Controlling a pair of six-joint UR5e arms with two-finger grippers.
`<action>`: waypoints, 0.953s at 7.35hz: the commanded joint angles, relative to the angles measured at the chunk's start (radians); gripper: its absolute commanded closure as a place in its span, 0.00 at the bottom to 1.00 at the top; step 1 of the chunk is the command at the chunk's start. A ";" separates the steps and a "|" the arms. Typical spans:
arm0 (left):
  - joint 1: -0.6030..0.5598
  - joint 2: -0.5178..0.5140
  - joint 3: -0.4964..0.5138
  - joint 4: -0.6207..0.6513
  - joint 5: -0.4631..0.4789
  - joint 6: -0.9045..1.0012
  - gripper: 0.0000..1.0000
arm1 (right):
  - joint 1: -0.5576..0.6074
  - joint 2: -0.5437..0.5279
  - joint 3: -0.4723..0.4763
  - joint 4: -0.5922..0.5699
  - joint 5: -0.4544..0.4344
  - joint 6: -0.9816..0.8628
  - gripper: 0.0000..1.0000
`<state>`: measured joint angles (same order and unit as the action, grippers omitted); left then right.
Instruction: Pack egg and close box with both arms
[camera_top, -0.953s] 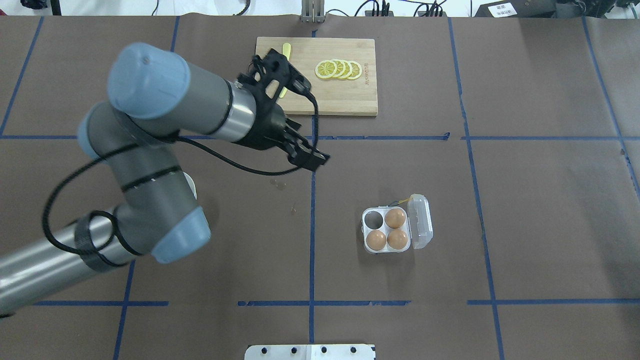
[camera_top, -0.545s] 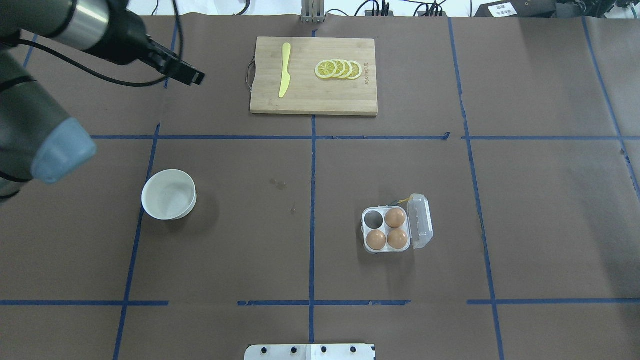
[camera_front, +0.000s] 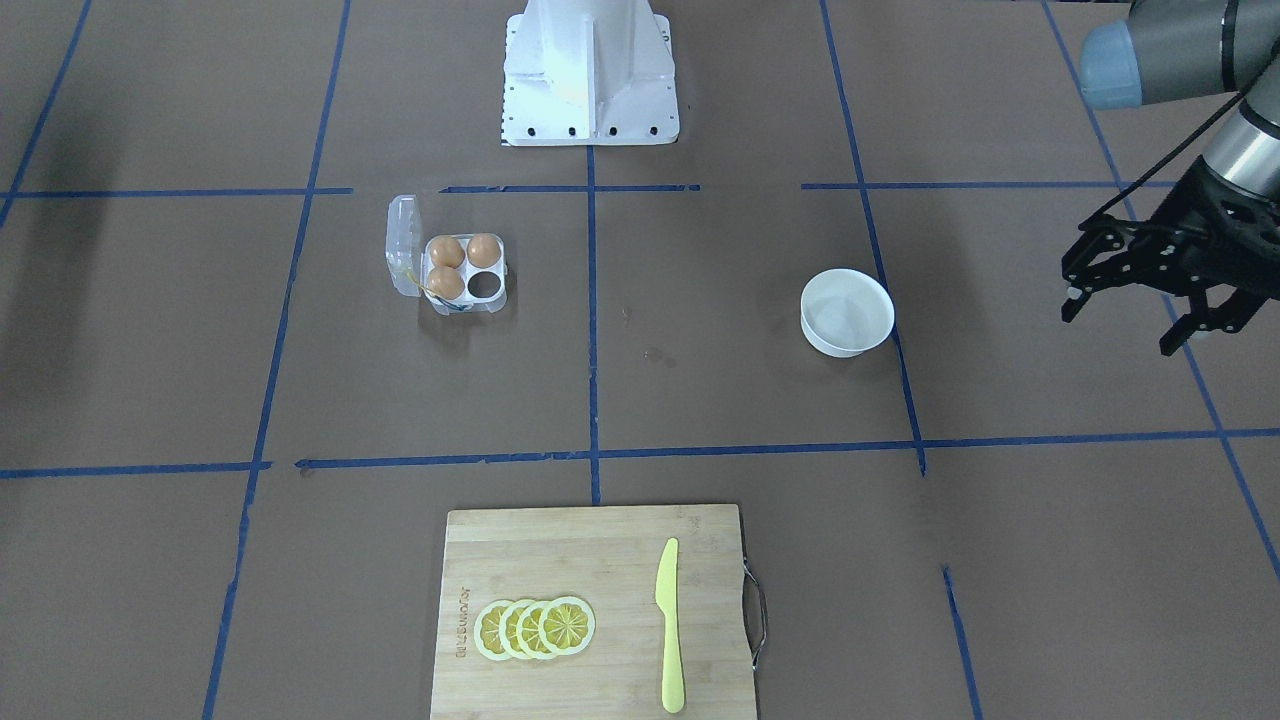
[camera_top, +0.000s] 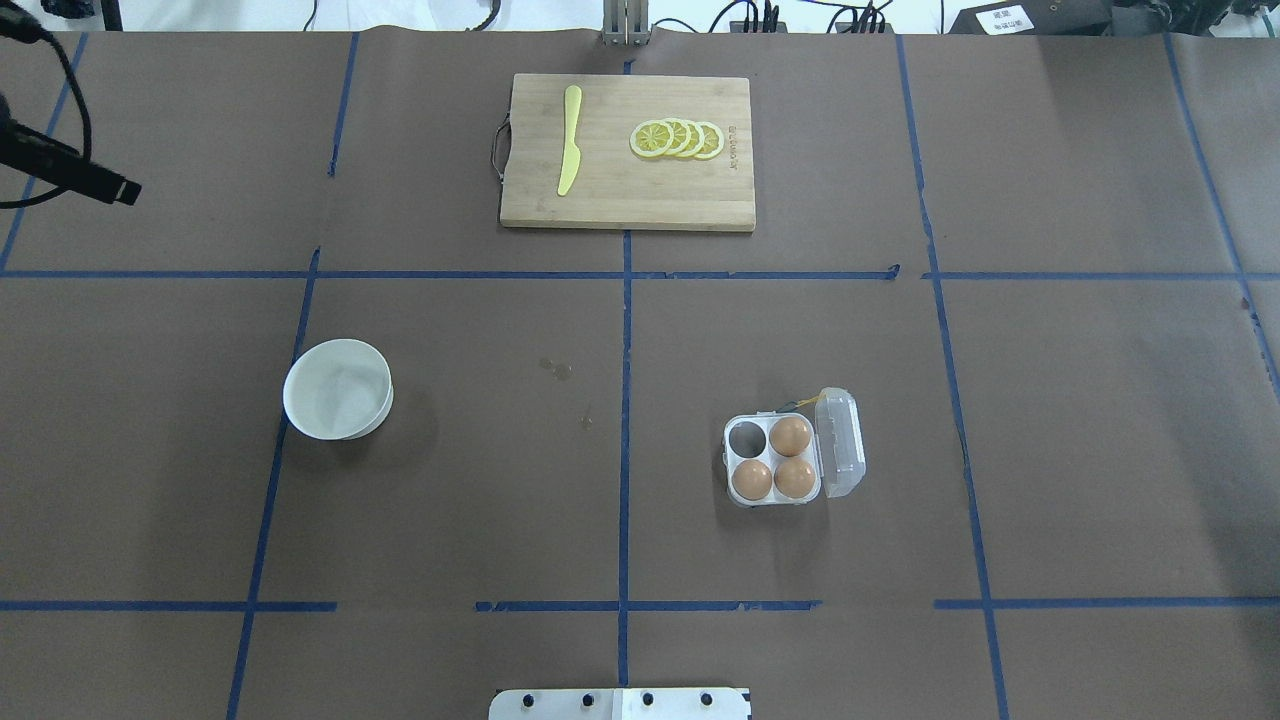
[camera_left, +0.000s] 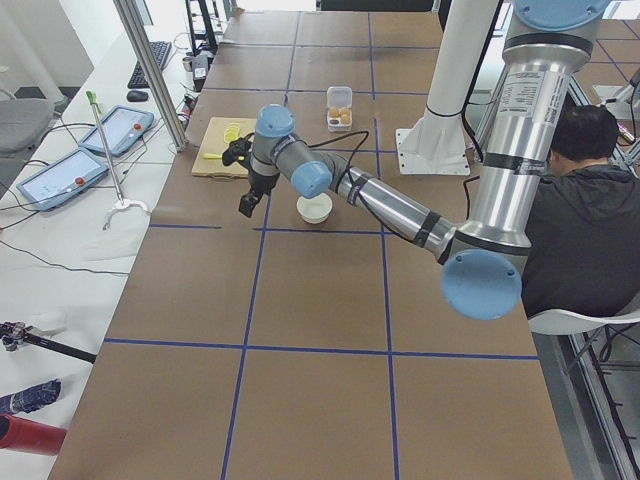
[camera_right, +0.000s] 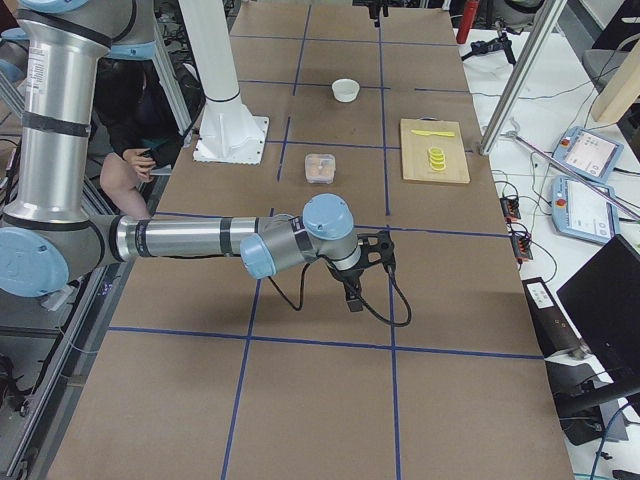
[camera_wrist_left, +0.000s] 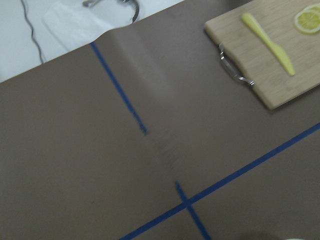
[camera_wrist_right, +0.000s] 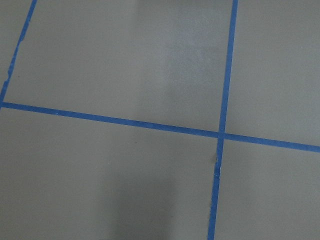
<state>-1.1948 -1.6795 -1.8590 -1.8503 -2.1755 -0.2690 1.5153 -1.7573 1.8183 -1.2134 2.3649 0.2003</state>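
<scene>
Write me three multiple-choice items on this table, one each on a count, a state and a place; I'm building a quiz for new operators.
1. How many eggs sit in the box?
A two
B three
C four

2. The box's lid is:
A shut
B open
C missing

3. Where does the yellow knife lie?
A in the box
B on the lid
C on the cutting board

Key: 1 B, three cups are filled and one is empty; 2 B, the lid lies folded back beside the cups; 3 C, it rests on the board beside the lemon slices.
</scene>
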 joint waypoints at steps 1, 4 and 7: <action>-0.080 0.113 0.125 0.060 -0.004 0.161 0.00 | -0.001 0.004 -0.002 0.000 -0.001 0.001 0.00; -0.421 0.113 0.156 0.444 -0.062 0.538 0.00 | -0.024 0.012 0.009 -0.003 0.013 0.058 0.00; -0.529 0.136 0.159 0.450 -0.170 0.530 0.00 | -0.232 0.016 0.123 -0.003 0.008 0.276 0.00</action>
<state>-1.6929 -1.5499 -1.6998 -1.4056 -2.3122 0.2593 1.3682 -1.7424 1.8862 -1.2164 2.3702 0.3906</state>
